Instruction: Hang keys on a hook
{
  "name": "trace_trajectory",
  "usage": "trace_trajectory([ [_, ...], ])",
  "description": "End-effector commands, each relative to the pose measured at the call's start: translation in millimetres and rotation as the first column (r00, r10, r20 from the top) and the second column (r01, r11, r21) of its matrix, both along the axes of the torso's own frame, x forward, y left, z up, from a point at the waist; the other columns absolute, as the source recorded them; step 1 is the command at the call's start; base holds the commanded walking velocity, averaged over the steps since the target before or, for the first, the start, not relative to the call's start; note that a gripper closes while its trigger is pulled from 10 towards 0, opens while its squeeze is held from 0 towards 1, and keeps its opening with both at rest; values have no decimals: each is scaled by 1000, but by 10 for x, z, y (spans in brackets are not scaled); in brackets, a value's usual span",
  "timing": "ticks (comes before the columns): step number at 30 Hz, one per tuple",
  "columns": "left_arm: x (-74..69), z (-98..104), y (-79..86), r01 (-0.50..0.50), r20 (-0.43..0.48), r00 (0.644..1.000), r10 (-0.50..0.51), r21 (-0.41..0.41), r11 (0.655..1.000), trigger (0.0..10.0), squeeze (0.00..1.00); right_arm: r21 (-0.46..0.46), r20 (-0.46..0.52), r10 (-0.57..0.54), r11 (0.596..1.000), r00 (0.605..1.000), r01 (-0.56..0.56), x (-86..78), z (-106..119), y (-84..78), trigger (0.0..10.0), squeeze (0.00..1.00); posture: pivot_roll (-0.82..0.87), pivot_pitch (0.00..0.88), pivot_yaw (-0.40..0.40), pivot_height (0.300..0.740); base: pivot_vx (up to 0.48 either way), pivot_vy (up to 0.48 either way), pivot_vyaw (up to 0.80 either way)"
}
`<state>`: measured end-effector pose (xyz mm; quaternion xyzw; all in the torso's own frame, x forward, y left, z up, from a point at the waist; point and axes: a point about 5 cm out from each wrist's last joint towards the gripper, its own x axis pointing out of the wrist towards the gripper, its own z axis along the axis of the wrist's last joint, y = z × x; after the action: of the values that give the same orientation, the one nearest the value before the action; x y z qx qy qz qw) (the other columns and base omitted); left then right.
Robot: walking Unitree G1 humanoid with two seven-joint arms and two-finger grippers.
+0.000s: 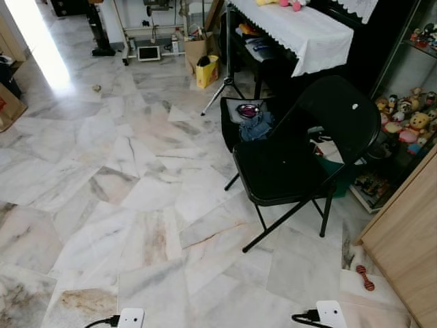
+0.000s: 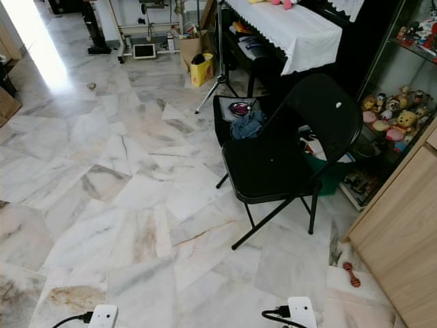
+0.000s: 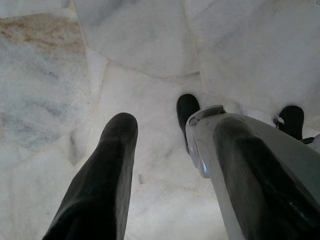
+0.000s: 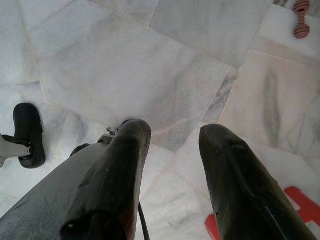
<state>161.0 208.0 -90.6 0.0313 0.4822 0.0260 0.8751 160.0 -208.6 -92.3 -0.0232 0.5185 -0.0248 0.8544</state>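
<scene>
Head views: the landmark is a black folding metal chair [image 1: 300, 157] standing on a glossy white-and-grey marble floor [image 1: 102, 205]. Its seat is flat, dark and bare. Just behind the chair, a black open bag [image 1: 249, 119] holds blue denim fabric and a small round purplish item. Farther behind the chair stands a black piano covered with a white lace cloth [image 1: 300, 31]. Beside the chair, on the robot's right, a pale wooden cabinet [image 1: 406, 232] rises; a small red ribbed dumbbell-shaped toy [image 1: 365, 277] lies on the floor at its base. Neither keys nor a hook can be made out; judged from this, the task is at the search or approach stage.

Left wrist view: the left hand [image 3: 170, 165] hangs over the marble floor, its two long black matte fingers spread apart, gripping nothing. The arm appears idle, lowered over the wheeled base.

Right wrist view: the right hand [image 4: 172, 165] likewise points at the floor, fingers parted with a clear gap, empty. The red toy [image 4: 301, 19] lies ahead of it.
</scene>
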Motion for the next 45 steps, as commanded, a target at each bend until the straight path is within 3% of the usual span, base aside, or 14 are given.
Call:
trace_trajectory([
  [1,271,124,24,-3,39,999,5,-58,998,10000,0,165,120,-134,980,984,113,273,101,183,10000,0,94,0,-22,740,0,0,0],
  [26,251,124,62,-18,51,998,21,-50,999,10000,0,139,117,-149,981,982,132,174,68,112,10000,0,62,0,-6,740,0,0,0],
  [29,176,87,63,-5,19,1000,6,-62,998,10000,0,137,117,-127,984,985,110,163,62,125,10000,0,61,0,36,740,0,0,0],
  [30,156,81,72,-29,15,999,30,-87,996,10000,0,125,111,-120,987,987,106,154,59,113,10000,0,57,49,29,740,0,0,0],
  [31,151,80,70,-15,15,1000,16,-96,995,10000,0,150,126,-180,976,976,161,166,66,111,10000,0,50,51,27,740,0,0,0],
  [33,113,57,72,-192,1,981,195,-179,965,10000,0,222,125,-319,932,940,286,153,53,157,10000,0,33,36,40,740,0,0,0],
  [34,82,31,42,-256,-20,966,256,-165,953,10000,0,229,109,-328,927,938,297,121,31,207,10000,0,28,0,48,740,0,0,0],
  [35,82,26,19,-216,-19,976,216,-125,968,10000,0,208,102,-284,943,953,259,107,22,227,10000,0,28,0,48,740,0,0,0],
  [36,116,35,-83,-10,8,1000,11,-100,995,10000,0,165,108,-135,979,985,116,106,22,254,10000,0,24,0,49,740,0,0,0],
  [37,121,38,-128,162,3,987,-163,-65,985,10000,0,120,102,-12,993,995,-1,106,28,221,10000,0,62,0,29,740,0,0,0],
  [38,121,38,-128,162,3,987,-163,-65,985,10000,0,120,102,-12,993,995,-1,106,28,221,10000,0,62,0,29,740,0,0,0],
  [39,156,71,-3,187,-10,982,-187,1,982,10000,0,102,99,-40,994,994,30,131,56,80,10000,0,82,0,5,740,0,0,0],
  [43,423,241,166,152,67,986,-154,47,987,10000,0,62,120,-33,998,992,25,243,143,-114,10000,0,68,0,-26,740,0,0,0],
  [45,405,231,175,122,66,990,-125,51,991,10000,0,60,135,-76,996,988,69,276,170,-165,10000,0,67,0,-16,740,0,0,0],
])
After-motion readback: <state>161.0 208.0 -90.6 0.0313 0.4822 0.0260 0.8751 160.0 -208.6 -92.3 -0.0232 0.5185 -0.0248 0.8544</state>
